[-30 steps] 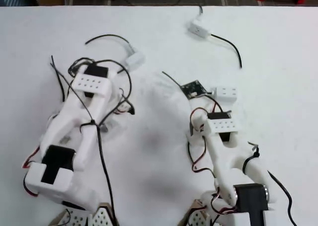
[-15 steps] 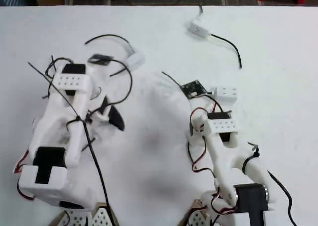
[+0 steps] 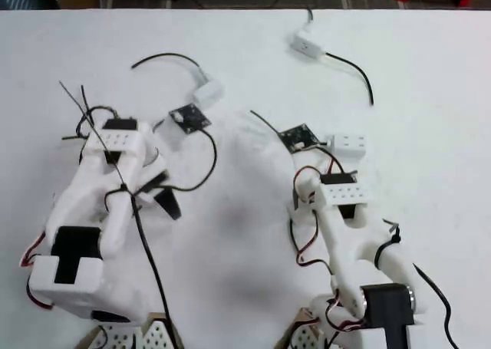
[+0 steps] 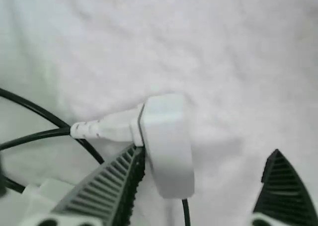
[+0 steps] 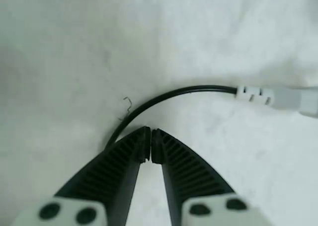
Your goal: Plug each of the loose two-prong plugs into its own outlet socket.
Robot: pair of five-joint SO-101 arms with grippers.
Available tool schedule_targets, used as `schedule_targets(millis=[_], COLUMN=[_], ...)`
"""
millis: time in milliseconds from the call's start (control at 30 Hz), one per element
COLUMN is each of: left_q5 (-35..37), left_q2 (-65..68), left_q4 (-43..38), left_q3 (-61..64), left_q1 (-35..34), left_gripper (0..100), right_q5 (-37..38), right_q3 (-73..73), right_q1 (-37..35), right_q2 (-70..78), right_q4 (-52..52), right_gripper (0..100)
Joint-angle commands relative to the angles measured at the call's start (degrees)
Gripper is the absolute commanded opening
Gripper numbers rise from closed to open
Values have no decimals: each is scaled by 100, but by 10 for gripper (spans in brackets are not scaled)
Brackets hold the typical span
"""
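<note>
We take the curled-cable connector (image 3: 207, 92), a white body on a looping black lead, as our landmark. We cannot tell whether it is a plug or a socket. In the left wrist view the curled-cable connector (image 4: 166, 141) lies flat on the white counter (image 4: 223, 47) between the fingers of the left end effector (image 4: 207, 154). Those fingers stand wide apart. The connector sits right against one ribbed finger (image 4: 117, 184) and well apart from the other, and is clamped by neither.

From above, the left arm (image 3: 88, 199) lies on the landmark's near side, toward the arm bases. Its small dark circuit board (image 3: 188, 119) is just beside the landmark. A second white connector (image 3: 311, 44) sits beyond the landmark, near the counter's far edge. A third white connector (image 3: 349, 143) lies well apart from the landmark on its other side, just ahead of the right arm (image 3: 349, 238).

The right end effector (image 5: 150, 136) has its fingers pressed together with nothing between them. A black cable (image 5: 164, 97) curves away from beside their tips to a white strain relief (image 5: 258, 94).
</note>
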Motion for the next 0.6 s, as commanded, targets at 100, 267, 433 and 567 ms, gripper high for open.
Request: schedule_targets(millis=[100, 267, 433, 567], left_q5=[-44, 0, 9, 9], left_q2=[-207, 365, 760, 752], left_q4=[-624, -466, 62, 853], left_q3=[88, -229, -1143, -2251], left_q1=[-127, -242, -277, -145], left_gripper=[364, 177, 62, 21], right_q5=[-26, -26, -26, -26], right_q3=[-18, 0, 0, 0], right_q1=[4, 92, 84, 84], right_q2=[-180, -189, -189, -189], right_q4=[-22, -22, -22, -22], right_gripper=[21, 21, 21, 21])
